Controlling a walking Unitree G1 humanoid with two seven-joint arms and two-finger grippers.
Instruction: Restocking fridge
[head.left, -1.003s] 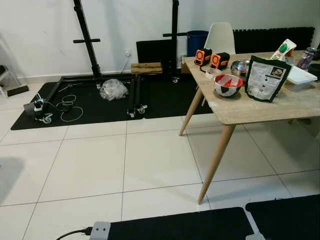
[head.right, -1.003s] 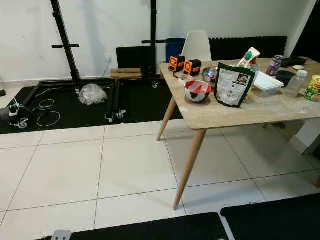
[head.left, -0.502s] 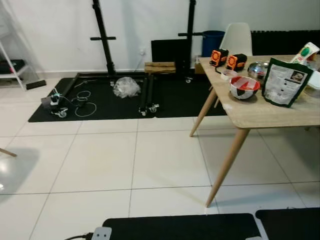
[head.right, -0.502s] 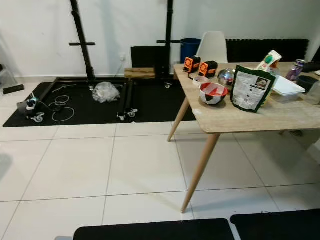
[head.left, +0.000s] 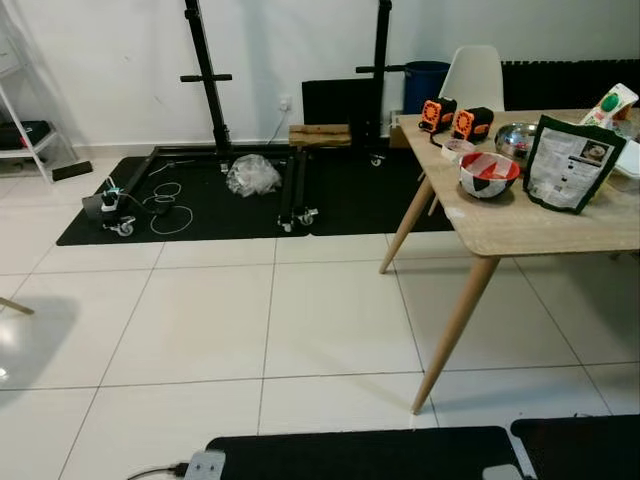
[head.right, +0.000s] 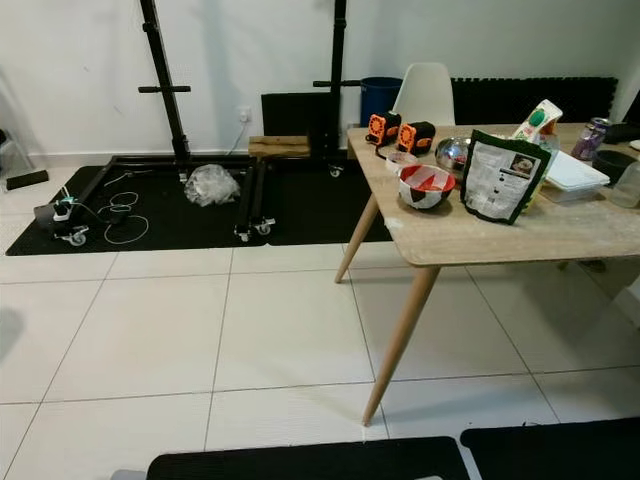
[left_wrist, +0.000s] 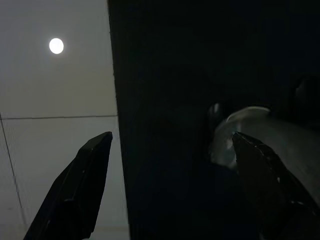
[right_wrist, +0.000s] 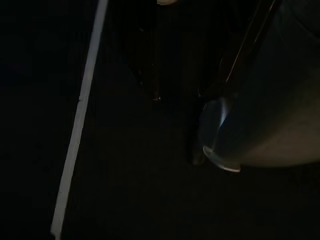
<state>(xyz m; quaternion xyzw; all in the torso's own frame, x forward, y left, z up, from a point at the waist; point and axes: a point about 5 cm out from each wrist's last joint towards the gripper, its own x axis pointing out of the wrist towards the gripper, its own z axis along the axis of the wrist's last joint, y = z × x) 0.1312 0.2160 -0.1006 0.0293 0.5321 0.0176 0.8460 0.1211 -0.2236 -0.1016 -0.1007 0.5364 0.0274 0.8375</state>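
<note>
Right eye view puts your groceries, the pouch (head.right: 497, 176) and bowl (head.right: 426, 186), on the table (head.right: 470, 237) ahead and to your right, so the right arm is nearer; left claw (left_wrist: 170, 185) hangs spread, right claw's fingers unreadable.

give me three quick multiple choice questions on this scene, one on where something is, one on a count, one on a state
1. Where does the red and white bowl stand?
A. on the white floor tiles
B. on the wooden table, near its corner
C. on the white chair

2. How many orange and black devices sit at the table's far edge?
A. two
B. four
C. none

3. How does the dark green pouch sit?
A. lying flat
B. hanging off the edge
C. standing upright

Answers: 1 B, the bowl rests on the tabletop by the near left corner. 2 A, a pair stands side by side. 3 C, it stands on its base beside the bowl.
</note>
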